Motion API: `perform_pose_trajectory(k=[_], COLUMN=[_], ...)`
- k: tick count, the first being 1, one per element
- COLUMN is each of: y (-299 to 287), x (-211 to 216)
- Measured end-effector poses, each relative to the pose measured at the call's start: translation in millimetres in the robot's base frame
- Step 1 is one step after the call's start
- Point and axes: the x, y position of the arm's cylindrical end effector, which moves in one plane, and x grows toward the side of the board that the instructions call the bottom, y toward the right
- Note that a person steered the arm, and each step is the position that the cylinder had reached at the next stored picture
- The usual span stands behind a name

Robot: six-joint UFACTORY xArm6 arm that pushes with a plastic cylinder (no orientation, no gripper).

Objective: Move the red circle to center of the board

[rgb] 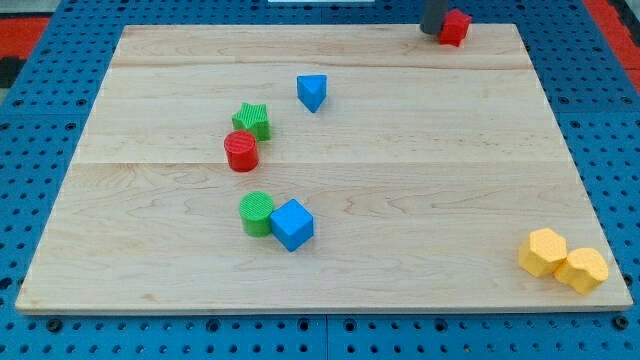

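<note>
My tip [434,31] is sitting at the view's top edge of the board [420,140], touching a red block [456,27] on its left; having no jaws, it is holding nothing; the red circle [241,152] is lying left of centre, touching the green star [252,121]; the green circle [257,213] is touching the blue cube [292,224].

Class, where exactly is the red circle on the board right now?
The red circle sits left of the board's centre, touching the green star just above it, with the green circle below.
</note>
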Motion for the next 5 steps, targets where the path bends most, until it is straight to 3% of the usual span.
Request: perform_pose_trajectory(k=[2,4,5], y=[4,-115,-192], x=[-4,57,65])
